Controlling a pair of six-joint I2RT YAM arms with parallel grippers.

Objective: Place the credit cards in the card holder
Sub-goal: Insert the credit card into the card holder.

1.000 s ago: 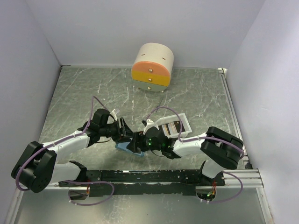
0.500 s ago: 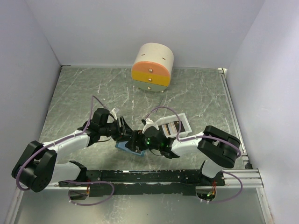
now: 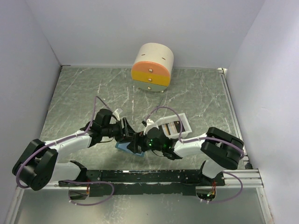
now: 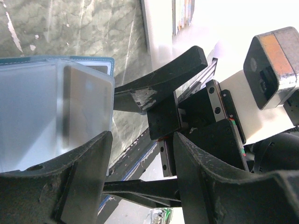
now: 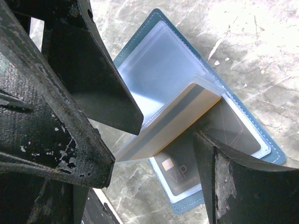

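Note:
The light-blue card holder (image 3: 122, 147) lies open on the table between both arms. In the right wrist view its clear sleeves (image 5: 159, 70) show. A tan-edged credit card (image 5: 173, 123) with a grey stripe sits partly inside a raised sleeve. A dark "VIP" card (image 5: 182, 175) fills the slot beneath. My right gripper (image 5: 156, 149) stands open astride the tan card's outer end. My left gripper (image 4: 142, 140) is open too, its left finger (image 4: 79, 172) resting against the holder (image 4: 28, 93). Its other finger (image 5: 103, 88) is clear of the sleeves.
A shallow white tray (image 3: 186, 122) holding more cards stands just right of the grippers. A round cream drawer box (image 3: 152, 67) with orange and yellow fronts stands at the back. The black rail (image 3: 154, 176) runs along the near edge.
My right gripper's jaws have widened a little around the tan card. The left arm has edged slightly right; the holder has stayed put.

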